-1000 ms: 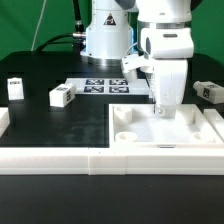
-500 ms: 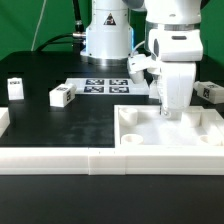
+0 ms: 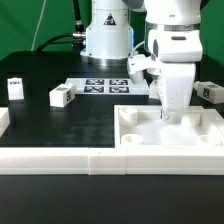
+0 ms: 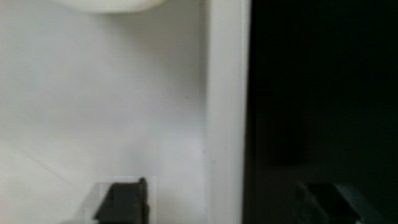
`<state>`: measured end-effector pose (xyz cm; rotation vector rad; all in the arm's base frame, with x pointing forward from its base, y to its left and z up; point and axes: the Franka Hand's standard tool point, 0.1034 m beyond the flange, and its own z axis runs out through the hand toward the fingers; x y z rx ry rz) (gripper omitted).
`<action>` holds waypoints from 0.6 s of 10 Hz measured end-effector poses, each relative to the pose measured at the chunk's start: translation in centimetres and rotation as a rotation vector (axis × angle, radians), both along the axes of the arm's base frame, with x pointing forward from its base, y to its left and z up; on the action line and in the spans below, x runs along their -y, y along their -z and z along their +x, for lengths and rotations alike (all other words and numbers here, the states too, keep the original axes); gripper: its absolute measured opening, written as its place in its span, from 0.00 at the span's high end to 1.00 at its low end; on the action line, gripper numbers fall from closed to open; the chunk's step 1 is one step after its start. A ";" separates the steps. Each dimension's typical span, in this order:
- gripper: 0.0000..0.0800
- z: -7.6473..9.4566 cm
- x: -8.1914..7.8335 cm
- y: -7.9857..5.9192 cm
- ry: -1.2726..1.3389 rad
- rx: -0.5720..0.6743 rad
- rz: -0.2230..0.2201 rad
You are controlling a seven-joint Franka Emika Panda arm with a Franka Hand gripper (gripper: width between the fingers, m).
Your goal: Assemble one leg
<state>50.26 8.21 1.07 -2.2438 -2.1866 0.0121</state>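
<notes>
Tray point(image 3: 185, 138) sits further toward exterior view's right than a second ago, now at rest. Gripper point(image 3: 168, 116) low inside tray, fingers point(image 4: 121, 200) spread astride its rim, pinching nothing. Leg point(image 3: 62, 96) lies well off tray, toward exterior view's left, untouched. Pickup not yet begun.

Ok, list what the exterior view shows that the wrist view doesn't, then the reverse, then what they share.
Only the exterior view shows the marker board and four loose legs, named by that view's sides: the left leg, the middle leg, the right leg and one partly hidden behind the gripper.
Only the wrist view shows the fingertips spread apart, with the tray's rim running between them.
Both show the white tray, the black table and the gripper low over the tray.
</notes>
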 end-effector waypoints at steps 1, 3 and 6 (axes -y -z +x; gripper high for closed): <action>0.34 0.0 0.0 0.0 0.000 0.000 0.000; 0.22 0.0 0.0 0.1 0.001 -0.001 0.000; 0.19 0.0 0.0 0.1 0.001 -0.002 0.000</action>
